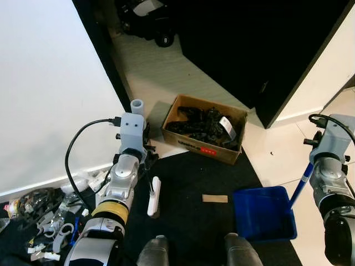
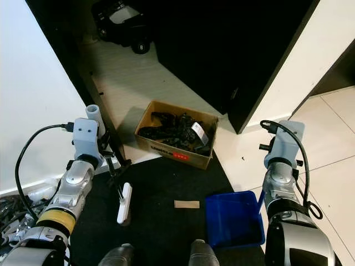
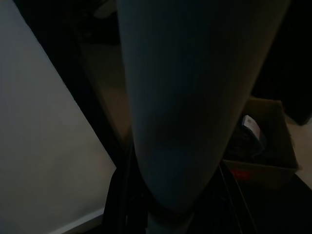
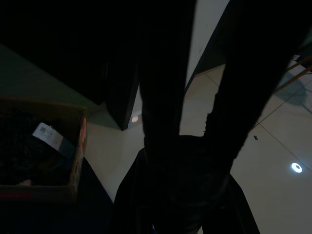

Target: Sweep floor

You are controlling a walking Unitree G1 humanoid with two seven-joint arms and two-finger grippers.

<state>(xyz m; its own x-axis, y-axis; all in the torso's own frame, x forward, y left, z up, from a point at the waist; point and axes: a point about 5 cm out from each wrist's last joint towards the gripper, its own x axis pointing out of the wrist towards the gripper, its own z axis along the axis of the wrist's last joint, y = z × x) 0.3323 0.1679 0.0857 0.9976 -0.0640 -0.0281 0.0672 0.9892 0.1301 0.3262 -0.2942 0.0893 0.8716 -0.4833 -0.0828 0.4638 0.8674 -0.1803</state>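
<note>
Broom head (image 1: 153, 196) — white, with its bristles down — rests on the black mat (image 1: 188, 183) just ahead of the robot's feet, and its pale grey handle (image 1: 137, 105) rises up past the left wrist. The left gripper (image 1: 145, 156) sits high beside that handle; in the left wrist view the handle (image 3: 185, 107) runs right along the fingers, so they seem to be closed around it, though the frame is too dark to be sure. To the right, the blue dustpan (image 1: 263, 213) lies flat on the mat's edge, its blue handle (image 1: 300, 184) slanting up to the right gripper (image 4: 190, 146), whose dark fingers (image 4: 163, 87) stand apart in the wrist view — whether they pinch the handle I cannot tell. A small brown scrap of card (image 1: 214, 198) lies on the mat between broom head and dustpan. Farther off, an open cardboard box (image 1: 204, 128) of black parts sits on the pale floor (image 1: 161, 72), against the mat's far edge. Clutter of cables and bits (image 1: 39, 213) lies at the left by the white wall (image 1: 50, 83).
</note>
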